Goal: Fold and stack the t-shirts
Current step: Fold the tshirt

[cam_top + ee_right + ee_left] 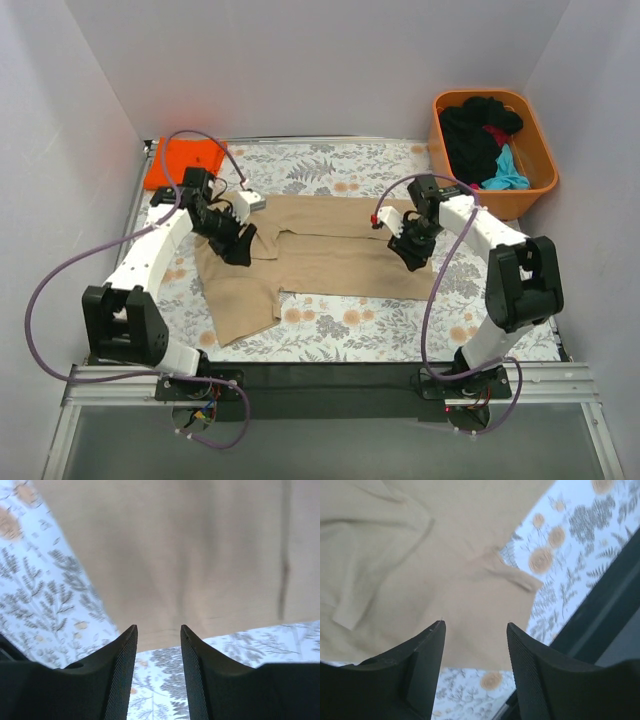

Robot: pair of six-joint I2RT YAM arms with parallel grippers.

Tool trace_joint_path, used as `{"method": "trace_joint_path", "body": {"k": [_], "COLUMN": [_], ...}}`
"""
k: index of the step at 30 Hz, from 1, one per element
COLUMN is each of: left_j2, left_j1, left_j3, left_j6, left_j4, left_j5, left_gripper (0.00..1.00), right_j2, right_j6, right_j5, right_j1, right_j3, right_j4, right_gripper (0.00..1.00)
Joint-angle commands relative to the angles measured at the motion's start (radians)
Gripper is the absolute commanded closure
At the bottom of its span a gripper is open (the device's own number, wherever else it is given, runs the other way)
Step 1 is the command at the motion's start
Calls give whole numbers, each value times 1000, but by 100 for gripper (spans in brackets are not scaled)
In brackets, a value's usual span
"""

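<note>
Your left claw and right claw are both apart, holding nothing. Pinch the soft tan cloth t-shirt by its near edge, then fold it evenly.

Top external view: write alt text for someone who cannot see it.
A tan t-shirt lies on a floral table, with the left gripper over its left end and the right gripper over its right. A folded orange t-shirt sits far left; an orange tub of clothes stands far right.
</note>
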Motion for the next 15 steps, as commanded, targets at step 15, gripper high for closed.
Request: {"method": "trace_joint_path", "body": {"k": [15], "left_j2": [-327], "left_j1": [-121], "left_j3": [-534], "left_j6": [443], "left_j4": [-86], "left_j5": [-330], "left_gripper": [52], "right_j2": [-104], "right_j6": [-19], "right_j5": [178], "right_j1": [82], "right_j3": [-249], "right_j4": [109], "right_gripper": [51]}}
